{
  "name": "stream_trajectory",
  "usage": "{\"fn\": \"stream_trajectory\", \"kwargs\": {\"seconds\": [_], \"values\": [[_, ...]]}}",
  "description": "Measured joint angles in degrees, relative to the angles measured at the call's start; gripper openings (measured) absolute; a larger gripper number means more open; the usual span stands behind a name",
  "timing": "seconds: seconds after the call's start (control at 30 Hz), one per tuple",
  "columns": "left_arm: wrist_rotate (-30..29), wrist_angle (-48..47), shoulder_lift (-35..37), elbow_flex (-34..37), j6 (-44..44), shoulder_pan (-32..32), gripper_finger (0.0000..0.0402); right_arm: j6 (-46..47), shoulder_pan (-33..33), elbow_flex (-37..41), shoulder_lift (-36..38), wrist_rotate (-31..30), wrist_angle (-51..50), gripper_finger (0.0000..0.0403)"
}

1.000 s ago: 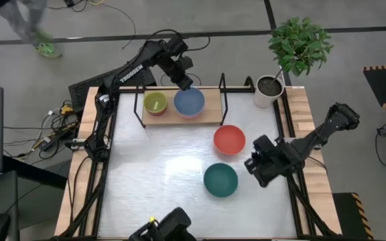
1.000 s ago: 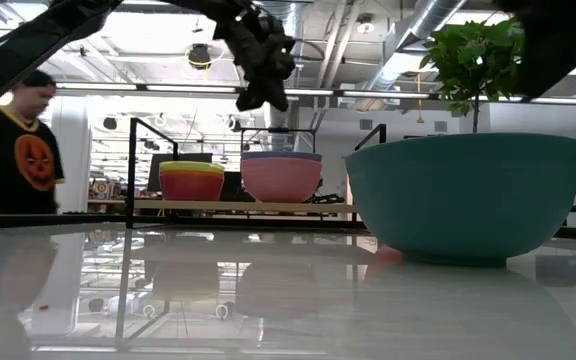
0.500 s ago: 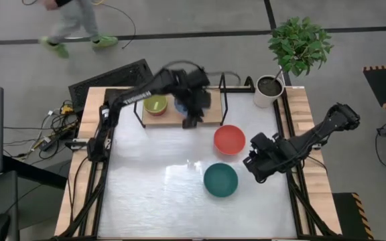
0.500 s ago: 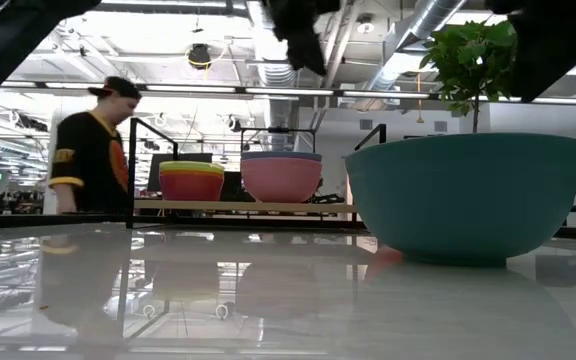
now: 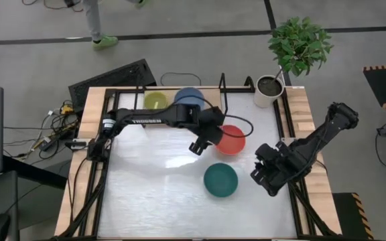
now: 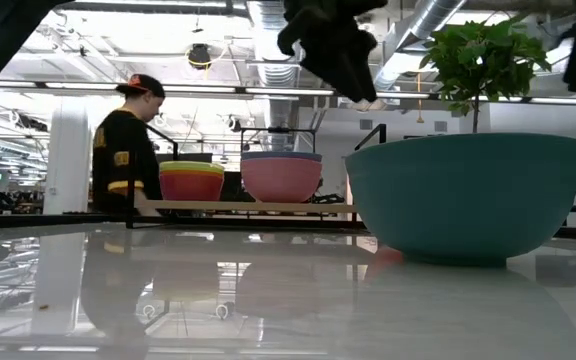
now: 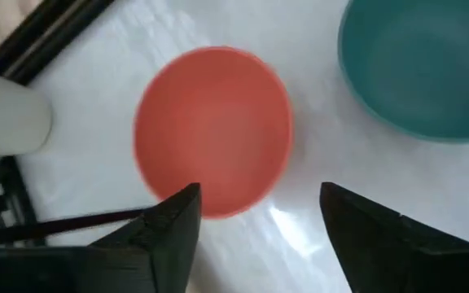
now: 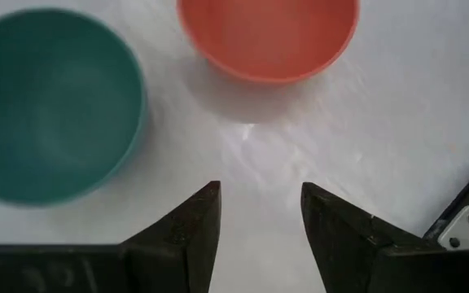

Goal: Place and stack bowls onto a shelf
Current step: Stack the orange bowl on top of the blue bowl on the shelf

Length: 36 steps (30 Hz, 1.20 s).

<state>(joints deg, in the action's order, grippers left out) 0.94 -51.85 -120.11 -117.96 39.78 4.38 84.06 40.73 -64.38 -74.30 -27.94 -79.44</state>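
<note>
A red bowl and a teal bowl stand on the white tabletop. On the shelf at the far side rest two stacks: a lime-yellow bowl nested in a red one, and a blue bowl nested in a pink one. My left gripper hangs open above the table, just left of the red bowl. Right of the teal bowl, my right gripper stands open, pointing toward both bowls.
A white pot with a green plant stands at the far right corner, beside the shelf's black posts. A person walks behind the table. Bare white tabletop lies left of the two loose bowls.
My left gripper has left the blue bowl on the shelf and swung toward the table's near edge and right, ending beside the red bowl. My right gripper has drifted a little toward the near edge. The person behind the table has walked on.
</note>
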Motion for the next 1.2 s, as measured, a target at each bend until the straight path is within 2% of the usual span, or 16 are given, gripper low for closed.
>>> {"fn": "stream_trajectory", "kwargs": {"seconds": [0.17, 0.43, 0.7, 0.93, 1.07, 1.2], "values": [[3.4, 5.13, 0.0, 6.12, -0.3, 0.04, 0.0245, 4.67, 4.07, 2.3, 0.0, 0.14, 0.67, 0.0196], [3.59, 13.36, 0.0, 12.21, 4.79, -0.04, 0.0245, 10.39, 8.76, 4.64, 0.0, 1.13, 2.48, 0.0196], [3.94, 19.28, 0.0, 15.74, 7.12, 0.13, 0.0245, 10.41, 9.16, 4.72, 0.0, 1.07, 2.58, 0.0196], [4.33, 19.79, 0.02, 18.05, 7.38, 0.31, 0.0245, 10.24, 9.16, 4.72, 0.0, 1.04, 3.15, 0.0196], [2.7, 21.54, 0.02, 19.96, 7.44, 0.42, 0.0244, 10.17, 9.16, 4.72, 0.0, 1.01, 3.24, 0.0196], [1.62, 22.11, 0.02, 20.01, 8.68, 0.48, 0.0224, 10.13, 9.16, 4.72, 0.0, 0.98, 3.24, 0.0196]]}}
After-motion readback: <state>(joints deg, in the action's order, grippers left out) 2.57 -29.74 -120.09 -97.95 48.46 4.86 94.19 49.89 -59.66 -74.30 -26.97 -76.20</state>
